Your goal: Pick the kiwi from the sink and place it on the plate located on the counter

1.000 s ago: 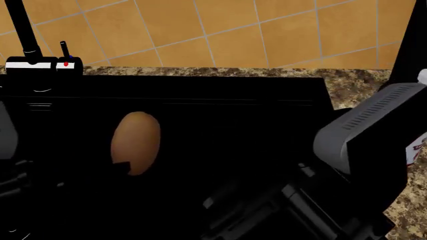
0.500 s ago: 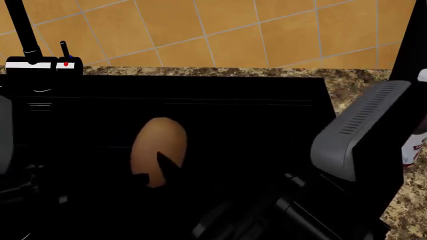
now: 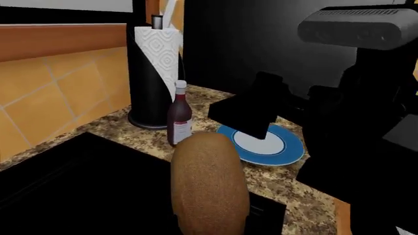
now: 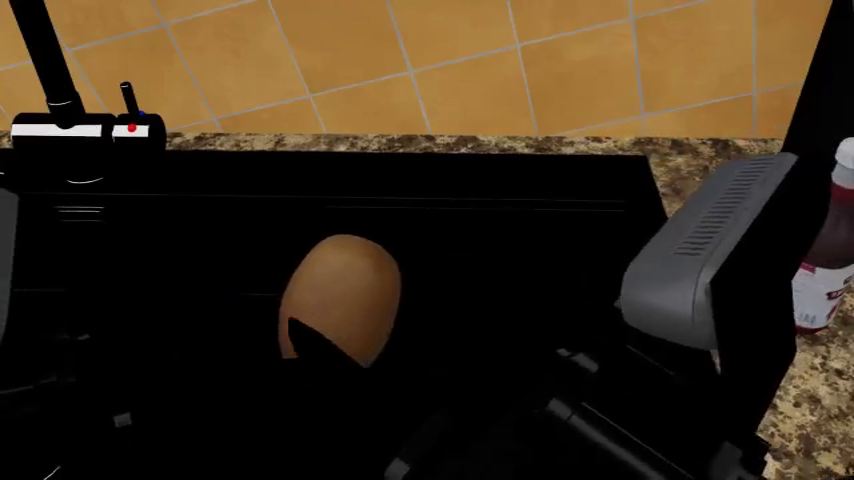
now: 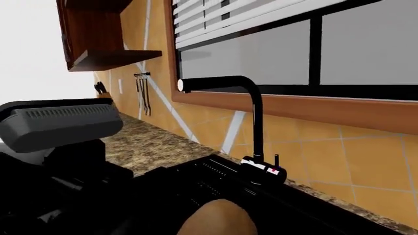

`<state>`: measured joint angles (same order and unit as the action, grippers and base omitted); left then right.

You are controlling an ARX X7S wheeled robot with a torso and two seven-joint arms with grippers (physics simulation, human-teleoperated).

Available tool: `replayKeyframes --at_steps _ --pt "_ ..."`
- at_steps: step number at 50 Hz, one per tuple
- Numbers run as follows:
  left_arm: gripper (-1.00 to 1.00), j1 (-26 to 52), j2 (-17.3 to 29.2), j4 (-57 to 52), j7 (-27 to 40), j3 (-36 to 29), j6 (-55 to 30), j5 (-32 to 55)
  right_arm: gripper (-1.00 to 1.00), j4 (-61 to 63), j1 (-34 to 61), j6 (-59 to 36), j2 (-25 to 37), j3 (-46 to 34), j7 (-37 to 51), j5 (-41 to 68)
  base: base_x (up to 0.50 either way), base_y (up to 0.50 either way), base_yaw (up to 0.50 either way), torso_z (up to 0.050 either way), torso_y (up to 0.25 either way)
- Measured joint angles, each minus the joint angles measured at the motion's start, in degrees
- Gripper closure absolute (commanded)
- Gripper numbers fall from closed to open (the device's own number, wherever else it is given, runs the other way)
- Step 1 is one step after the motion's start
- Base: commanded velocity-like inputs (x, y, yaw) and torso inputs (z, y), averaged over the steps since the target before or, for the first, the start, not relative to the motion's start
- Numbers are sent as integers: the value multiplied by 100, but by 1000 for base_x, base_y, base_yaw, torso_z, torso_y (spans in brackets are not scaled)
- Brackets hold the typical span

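Resting in the sink (image 4: 534,220): kiwi (image 4: 342,297).

Brown kiwi (image 4: 342,298) upright over black sink (image 4: 507,230).

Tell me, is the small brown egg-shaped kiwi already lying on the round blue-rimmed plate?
No, the kiwi is apart from the plate, whose white centre on the granite counter holds no fruit.

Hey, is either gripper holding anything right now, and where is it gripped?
The kiwi appears held by the left gripper at its lower end, where a dark fingertip overlaps it. The gripper itself is lost in black, so contact is not certain. The right gripper's state cannot be told.
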<state>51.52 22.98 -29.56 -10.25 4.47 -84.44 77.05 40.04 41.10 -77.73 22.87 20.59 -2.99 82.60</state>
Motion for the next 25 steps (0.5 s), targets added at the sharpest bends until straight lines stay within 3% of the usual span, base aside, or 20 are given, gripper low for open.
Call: replayKeyframes --at_steps 25 --pt "100 170 16 -51 263 -210 172 434 -100 -556 40 304 -160 -491 -445 -382 0 0 0 0 0"
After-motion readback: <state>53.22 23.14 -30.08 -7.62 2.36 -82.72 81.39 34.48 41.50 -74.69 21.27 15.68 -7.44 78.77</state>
